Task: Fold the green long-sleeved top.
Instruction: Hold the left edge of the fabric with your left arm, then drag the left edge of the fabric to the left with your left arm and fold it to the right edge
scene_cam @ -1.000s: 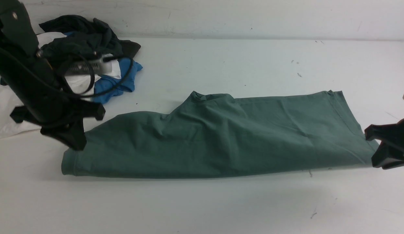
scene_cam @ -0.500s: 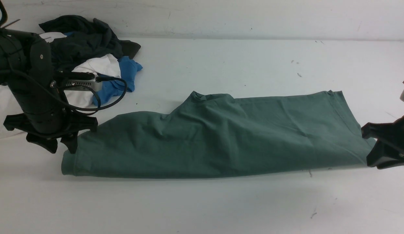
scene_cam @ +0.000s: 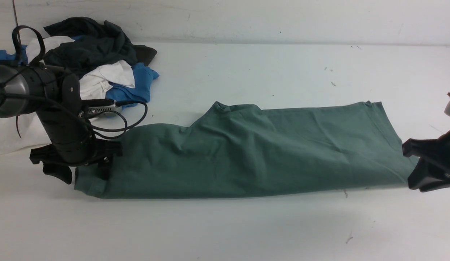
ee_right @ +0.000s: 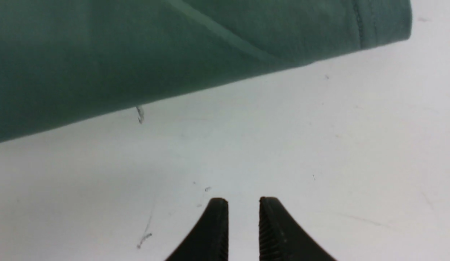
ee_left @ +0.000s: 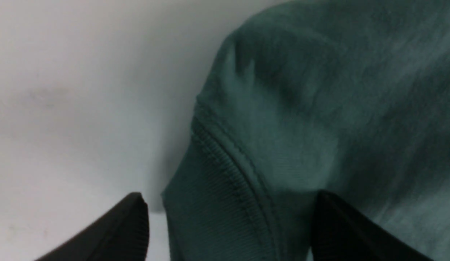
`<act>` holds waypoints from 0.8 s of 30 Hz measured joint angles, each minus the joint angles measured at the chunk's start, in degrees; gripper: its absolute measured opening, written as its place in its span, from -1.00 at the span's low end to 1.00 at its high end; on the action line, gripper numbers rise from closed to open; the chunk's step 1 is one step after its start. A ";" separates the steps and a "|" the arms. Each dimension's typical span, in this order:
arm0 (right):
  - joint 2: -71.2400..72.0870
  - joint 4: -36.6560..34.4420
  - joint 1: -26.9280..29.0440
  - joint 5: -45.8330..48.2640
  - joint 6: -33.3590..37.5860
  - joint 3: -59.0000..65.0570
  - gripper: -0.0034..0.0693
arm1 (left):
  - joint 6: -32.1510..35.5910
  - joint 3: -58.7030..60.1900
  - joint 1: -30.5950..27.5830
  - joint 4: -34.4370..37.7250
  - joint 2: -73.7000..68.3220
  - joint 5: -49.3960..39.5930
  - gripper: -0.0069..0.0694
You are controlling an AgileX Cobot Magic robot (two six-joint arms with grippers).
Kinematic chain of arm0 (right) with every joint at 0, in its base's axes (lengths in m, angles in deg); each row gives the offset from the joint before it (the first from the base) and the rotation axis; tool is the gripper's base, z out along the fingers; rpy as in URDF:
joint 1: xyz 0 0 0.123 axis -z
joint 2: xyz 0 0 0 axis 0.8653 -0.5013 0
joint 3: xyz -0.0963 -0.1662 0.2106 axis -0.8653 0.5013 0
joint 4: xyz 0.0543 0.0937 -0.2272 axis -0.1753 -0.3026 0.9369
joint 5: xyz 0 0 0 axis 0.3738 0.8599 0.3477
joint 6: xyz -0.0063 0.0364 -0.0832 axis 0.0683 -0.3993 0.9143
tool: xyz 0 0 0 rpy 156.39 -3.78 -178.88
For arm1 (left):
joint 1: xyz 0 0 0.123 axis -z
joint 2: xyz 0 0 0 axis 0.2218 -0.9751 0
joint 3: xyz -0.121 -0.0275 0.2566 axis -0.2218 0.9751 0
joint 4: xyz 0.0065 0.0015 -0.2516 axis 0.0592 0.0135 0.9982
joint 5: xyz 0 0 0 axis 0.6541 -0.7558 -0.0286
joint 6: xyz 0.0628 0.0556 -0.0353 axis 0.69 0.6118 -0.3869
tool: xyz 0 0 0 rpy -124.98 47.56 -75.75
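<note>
One green long-sleeved top (scene_cam: pixel 246 156): it lies flat on the white table (scene_cam: pixel 246 224), in the middle, folded into one long strip.
Which way it runs: the long side goes from the robot's left to its right.
Its ends: the ribbed band (ee_left: pixel 225 174) is at the left end. The stitched hem (scene_cam: pixel 377 108) is at the right end. The neck (scene_cam: pixel 221 107) makes a small bump on the far edge.
Feel and look: soft knit cloth, dull green, with a few low wrinkles.
Two grippers: both are black, with pointed fingers that have little ridges.
Left gripper (scene_cam: pixel 83 176): its fingers are spread wide over the ribbed band. One finger is over the cloth and one is over the bare table. It grips nothing.
Right gripper (ee_right: pixel 243 204): it is just beside the hem end, over the bare table. Its fingers are pulled almost together, with only a thin gap, and nothing is between them.
One pile of clothes (scene_cam: pixel 101 54): it sits at the far left with dark, white and blue cloth all crumpled up, apart from the green top.
</note>
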 joint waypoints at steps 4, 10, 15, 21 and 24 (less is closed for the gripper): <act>0.00 -0.54 0.00 2.67 0.20 -0.04 -0.58 | 1.11 -0.40 -0.06 3.10 -0.15 -1.31 -0.20; 0.00 -0.35 0.00 5.55 3.95 -0.04 -0.58 | 2.17 0.82 -0.01 3.33 3.42 -7.03 -0.73; 2.28 2.02 0.00 9.83 4.16 1.70 -0.58 | 3.01 1.18 -2.13 -1.65 17.43 -9.82 -0.77; 10.29 2.27 0.00 8.04 3.28 10.73 -0.58 | 3.71 -1.72 -8.08 -4.99 31.18 -14.66 -0.77; 14.26 2.36 0.00 6.23 2.49 15.43 -0.58 | 5.87 -4.99 -8.47 -2.65 34.91 -17.45 -0.77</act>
